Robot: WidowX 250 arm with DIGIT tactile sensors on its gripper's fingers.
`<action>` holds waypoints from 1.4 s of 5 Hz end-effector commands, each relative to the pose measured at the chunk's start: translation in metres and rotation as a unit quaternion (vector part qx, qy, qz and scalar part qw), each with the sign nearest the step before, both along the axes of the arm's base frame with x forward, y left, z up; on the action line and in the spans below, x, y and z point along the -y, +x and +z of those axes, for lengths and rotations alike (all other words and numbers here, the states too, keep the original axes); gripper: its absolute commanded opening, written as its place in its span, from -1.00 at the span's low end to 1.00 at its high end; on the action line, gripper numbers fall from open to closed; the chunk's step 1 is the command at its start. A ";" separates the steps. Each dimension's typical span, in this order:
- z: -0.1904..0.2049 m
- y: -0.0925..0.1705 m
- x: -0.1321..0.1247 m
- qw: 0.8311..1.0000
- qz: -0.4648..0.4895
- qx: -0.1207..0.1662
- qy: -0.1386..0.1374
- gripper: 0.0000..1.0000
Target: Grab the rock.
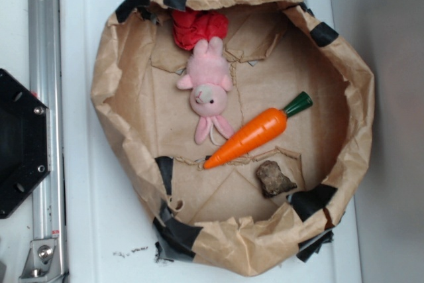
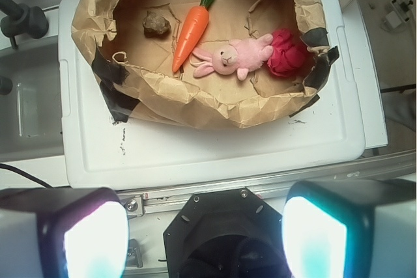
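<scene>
The rock [image 1: 274, 179] is a small lumpy brown-grey stone lying inside a brown paper nest [image 1: 116, 77], below the thick end of an orange carrot [image 1: 255, 134]. It also shows in the wrist view [image 2: 156, 23], left of the carrot [image 2: 192, 27]. My gripper [image 2: 205, 236] is open and empty, high above and well back from the nest, over the black robot base [image 2: 225, 239]. Its two fingers [image 2: 94, 239] stand far apart at the bottom corners of the wrist view. The gripper is not in the exterior view.
A pink plush bunny [image 1: 209, 91] and a red wad of paper [image 1: 199, 26] lie in the nest beyond the carrot. The nest sits on a white lid [image 2: 215, 148]. A metal rail [image 1: 43, 124] and the black base [image 1: 20, 144] lie at the left.
</scene>
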State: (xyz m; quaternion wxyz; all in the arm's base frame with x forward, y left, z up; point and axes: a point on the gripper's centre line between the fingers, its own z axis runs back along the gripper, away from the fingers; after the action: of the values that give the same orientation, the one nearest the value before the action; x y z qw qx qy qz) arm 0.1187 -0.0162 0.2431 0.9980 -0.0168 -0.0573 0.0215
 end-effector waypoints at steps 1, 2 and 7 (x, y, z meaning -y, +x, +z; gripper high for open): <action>0.000 0.000 0.000 1.000 0.000 0.000 0.000 1.00; -0.017 0.048 -0.005 0.994 -0.077 0.076 0.011 1.00; -0.142 0.179 0.025 0.957 -0.256 0.135 0.019 1.00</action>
State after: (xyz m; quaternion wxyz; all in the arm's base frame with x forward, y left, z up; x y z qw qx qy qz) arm 0.2938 -0.0321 0.0867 0.9589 -0.0202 -0.1626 -0.2316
